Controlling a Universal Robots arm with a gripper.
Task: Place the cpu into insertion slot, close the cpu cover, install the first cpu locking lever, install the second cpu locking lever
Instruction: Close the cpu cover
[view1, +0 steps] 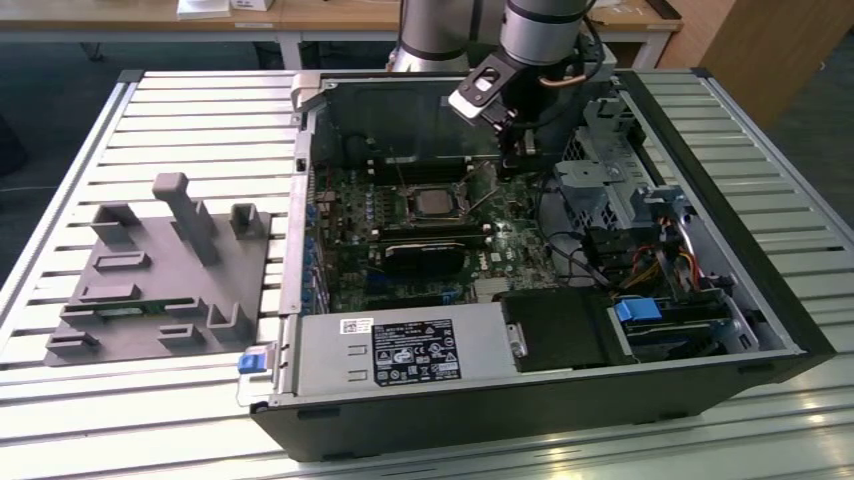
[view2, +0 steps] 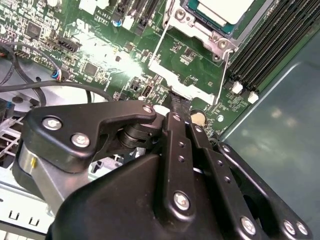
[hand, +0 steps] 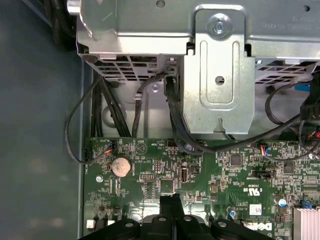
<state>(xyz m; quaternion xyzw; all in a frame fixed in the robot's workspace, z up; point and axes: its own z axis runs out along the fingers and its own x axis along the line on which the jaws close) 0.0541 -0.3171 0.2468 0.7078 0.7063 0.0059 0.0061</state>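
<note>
Gripper (view1: 518, 160) hangs inside the open computer case (view1: 787, 330), near the case's far wall. Its black fingers are pressed together with nothing visible between them. In the second wrist view the fingertips (view2: 178, 106) meet the free edge of the cpu cover (view2: 180, 82). The cover looks tilted up from the insertion slot (view2: 197, 27) rather than lying flat. The cpu (view2: 222, 9) sits in that slot, pale top upward, near the middle of the motherboard (view1: 350, 215).

A coin cell (hand: 120, 166) lies on the board just beside the fingers. A metal drive cage (hand: 215, 75) and loose black cables (hand: 75, 135) crowd the motherboard's edge closest to the gripper. Long memory slots (view2: 270, 45) run along one side of the socket. A grey fixture (view1: 160, 270) sits on the bench (view1: 80, 160) at the exterior view's left.
</note>
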